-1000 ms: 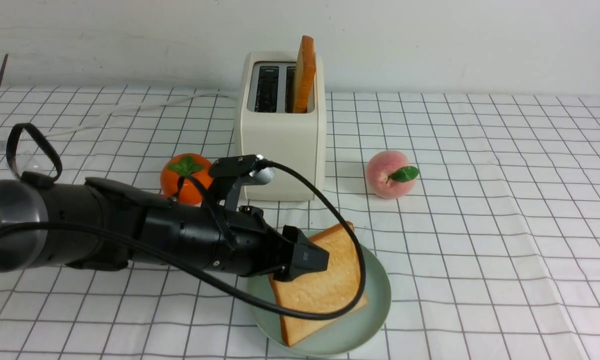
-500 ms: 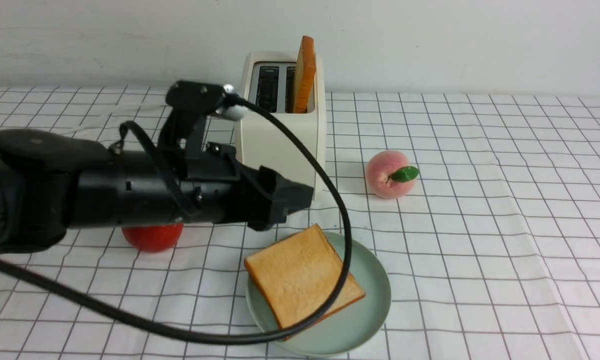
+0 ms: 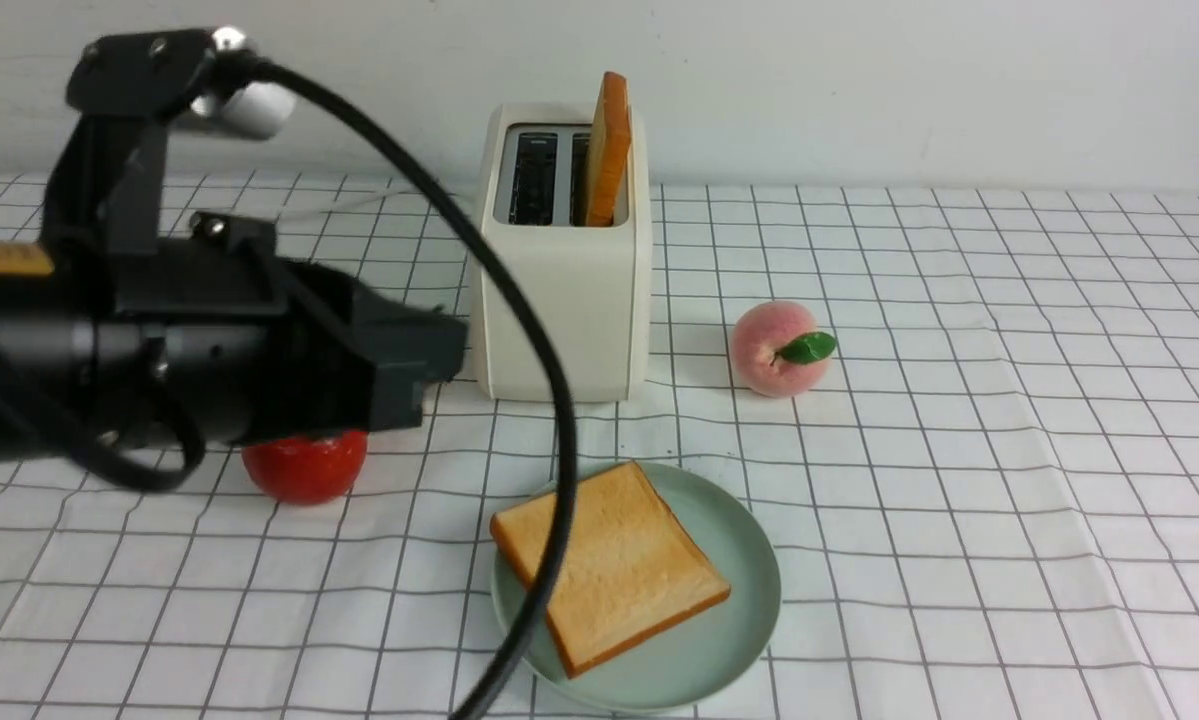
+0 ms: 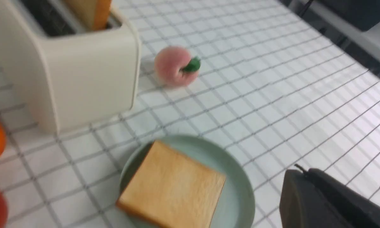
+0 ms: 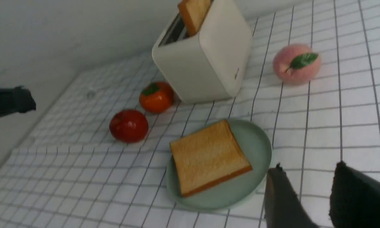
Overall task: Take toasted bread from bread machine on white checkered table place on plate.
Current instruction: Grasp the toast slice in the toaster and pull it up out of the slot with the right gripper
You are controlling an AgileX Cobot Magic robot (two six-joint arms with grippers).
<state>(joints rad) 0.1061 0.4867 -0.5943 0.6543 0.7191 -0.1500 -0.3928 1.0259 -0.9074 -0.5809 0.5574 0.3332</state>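
Note:
One slice of toasted bread (image 3: 609, 565) lies flat on the mint-green plate (image 3: 744, 610) near the front of the white checkered table (image 3: 959, 450). A second slice (image 3: 609, 150) stands upright in the right slot of the cream bread machine (image 3: 564, 300); its left slot is empty. My left gripper (image 3: 447, 352) hangs left of the bread machine, above the table, shut and empty; its closed tips (image 4: 299, 172) show beside the plate's rim. My right gripper (image 5: 308, 172) hangs part open high above the table, far right of the plate (image 5: 256, 148), with nothing between its fingers.
A pink peach (image 3: 777, 348) lies right of the bread machine. A red apple (image 3: 304, 465) sits under my left arm, and an orange fruit (image 5: 156, 96) lies beside the machine's front corner. My left arm's black cable (image 3: 549, 480) hangs across the plate. A white wall stands behind.
My left arm has risen and pulled back to the left, away from the plate, and its jaws have closed. The slice it let go now lies flat on the plate.

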